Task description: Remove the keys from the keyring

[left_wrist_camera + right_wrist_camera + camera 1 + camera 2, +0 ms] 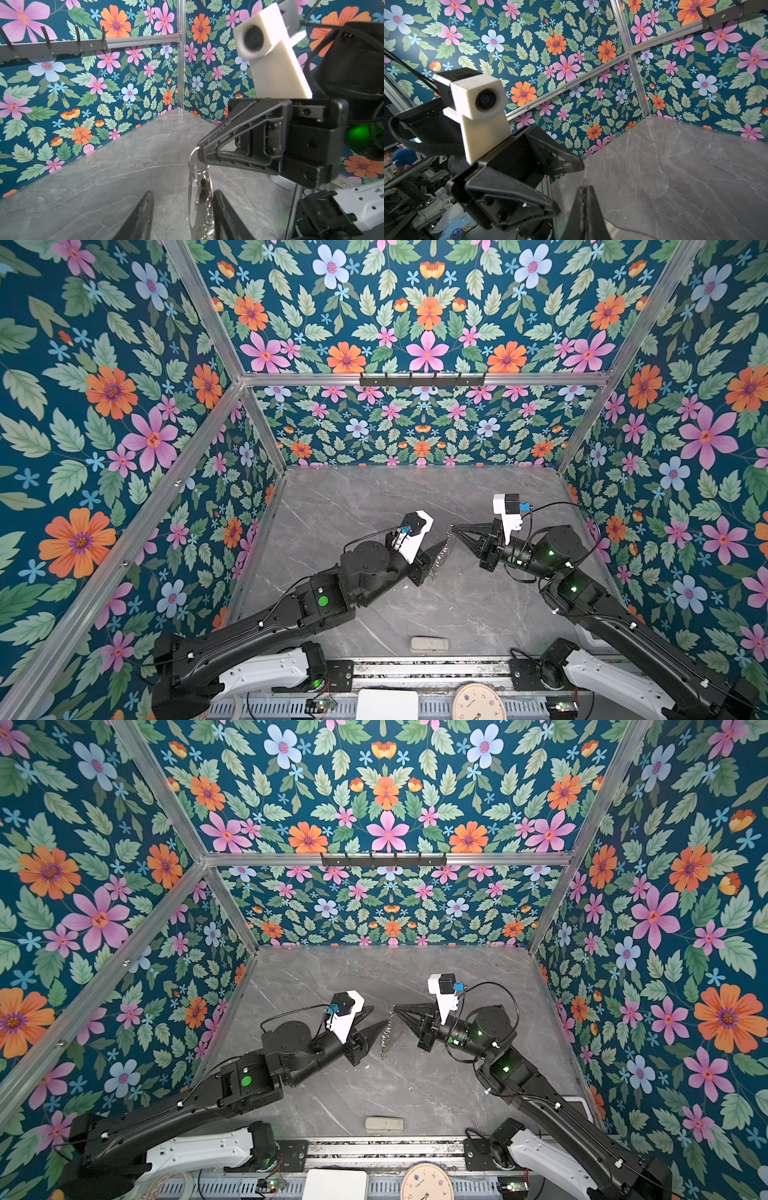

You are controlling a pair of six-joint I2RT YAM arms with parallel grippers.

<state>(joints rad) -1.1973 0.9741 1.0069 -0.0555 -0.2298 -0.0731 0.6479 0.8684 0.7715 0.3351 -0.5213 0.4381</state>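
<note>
Clock (478, 702) and pale beige block (429, 644) sit at the table's (374, 497) near edge, apart from both arms. Each arm reaches inward, tips nearly meeting above mid-table. Right gripper (200, 148) is clamped on the keyring (200, 178) at its top; the keys (385, 1048) dangle between the left gripper's (184, 216) parted jaws.

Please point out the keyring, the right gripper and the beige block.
keyring (191, 187): left wrist view, flat grey loop.
right gripper (199, 148): left wrist view, closed fingertips.
beige block (429, 644): a top view, upper face.
</note>
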